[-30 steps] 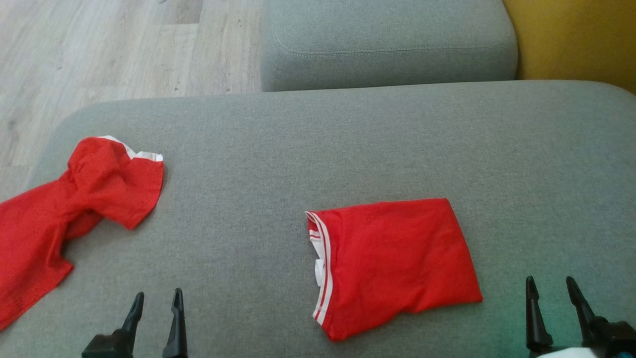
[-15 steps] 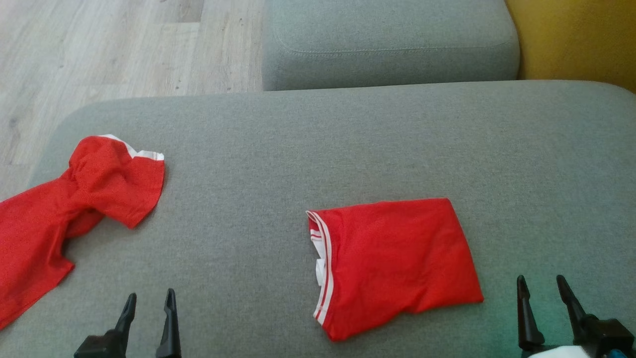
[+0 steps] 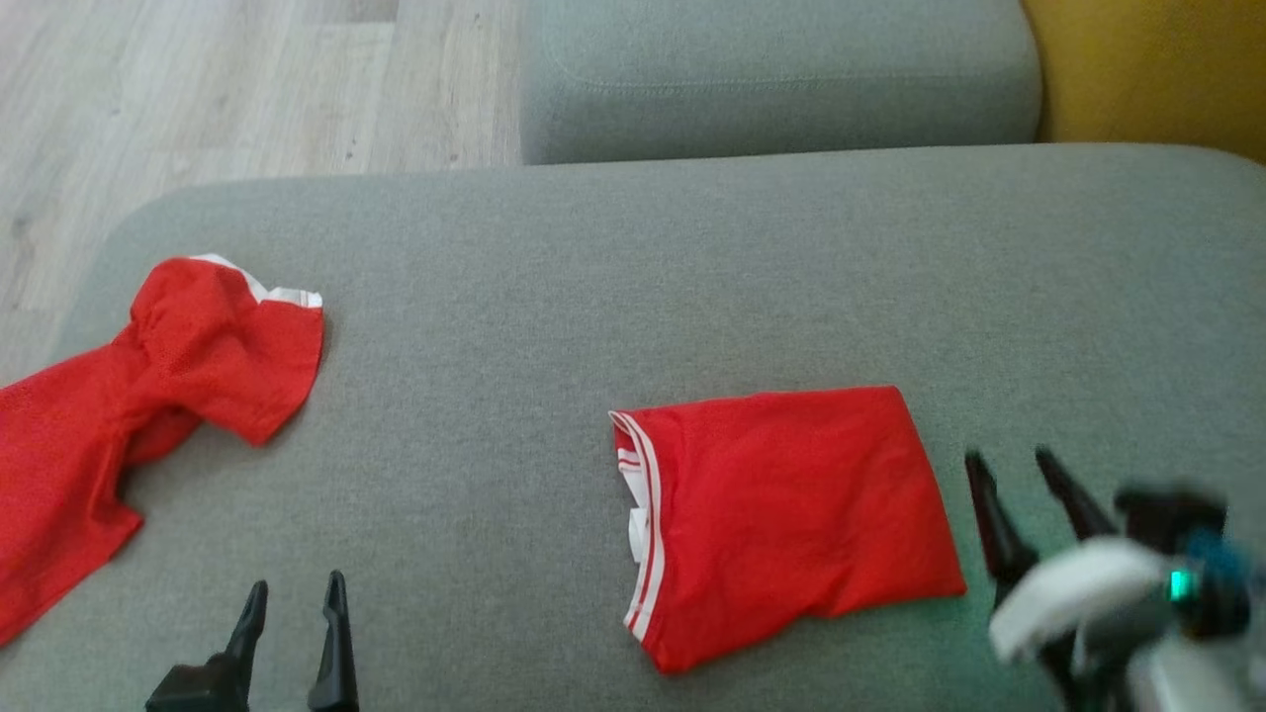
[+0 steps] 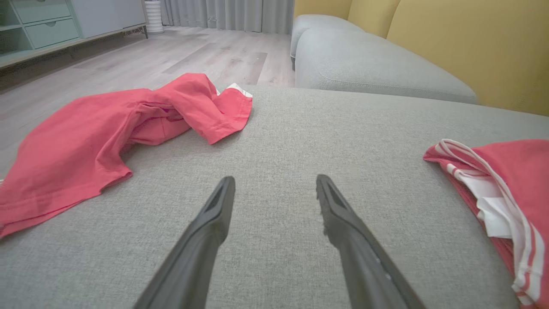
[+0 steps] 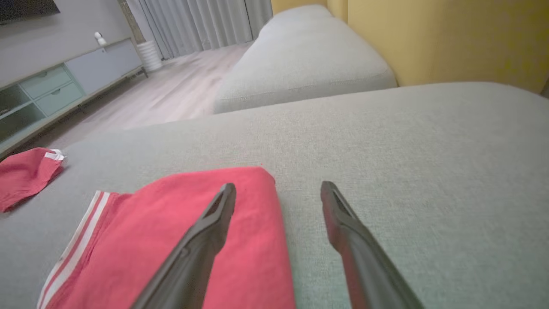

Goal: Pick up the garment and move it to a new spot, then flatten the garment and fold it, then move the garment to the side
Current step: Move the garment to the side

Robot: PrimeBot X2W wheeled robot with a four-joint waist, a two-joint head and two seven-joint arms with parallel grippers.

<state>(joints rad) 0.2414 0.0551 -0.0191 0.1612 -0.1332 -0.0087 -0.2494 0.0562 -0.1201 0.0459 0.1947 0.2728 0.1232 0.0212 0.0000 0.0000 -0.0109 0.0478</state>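
Red folded garment point(image 3: 791, 514), white-striped trim point(image 3: 650, 524); red crumpled garment point(image 3: 148, 396), white-edged; grey cushion point(image 3: 633, 277); blurred, perhaps teal light point(image 3: 1179, 585).

A big grey cushion point(image 3: 593, 267) lies across the middle of the head view. At the top sits a smaller grey cushion point(image 3: 771, 79). A wooden floor point(image 3: 198, 89) is upper left and a yellow sofa back point(image 3: 1157, 69) upper right. The left wrist view has grey curtains point(image 4: 231, 15) at the top.
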